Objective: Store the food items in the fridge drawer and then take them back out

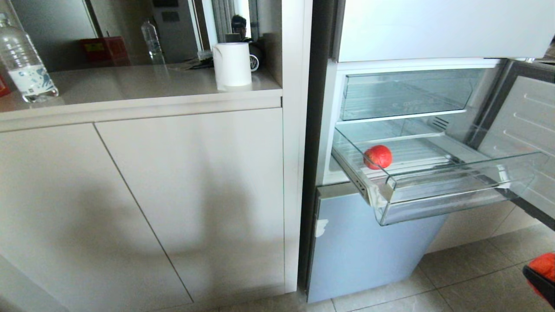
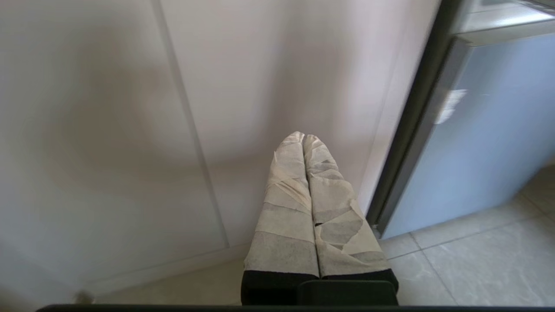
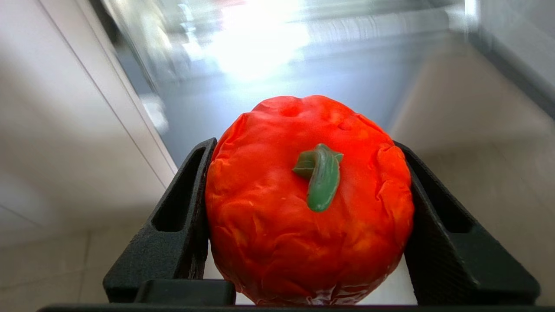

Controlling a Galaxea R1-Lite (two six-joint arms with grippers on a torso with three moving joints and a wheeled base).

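The clear fridge drawer [image 1: 446,203] stands pulled out of the open fridge. A red food item [image 1: 377,156] lies inside it near its left end. My right gripper [image 1: 542,279] shows at the bottom right corner of the head view, low over the floor and below and right of the drawer. It is shut on the orange-red food item [image 1: 545,263]. In the right wrist view that item [image 3: 303,216], with a green stem, fills the right gripper [image 3: 303,147] between the black fingers. My left gripper [image 2: 303,136] is shut, tape-wrapped and empty, facing the cabinet front.
Another clear drawer [image 1: 407,93] sits pushed in above. The open fridge door [image 1: 520,125] stands right of the drawer, and a blue-grey lower door [image 1: 368,247] below it. Left of the fridge are cabinet doors [image 1: 173,195] under a counter with a bottle and a white jug [image 1: 233,64].
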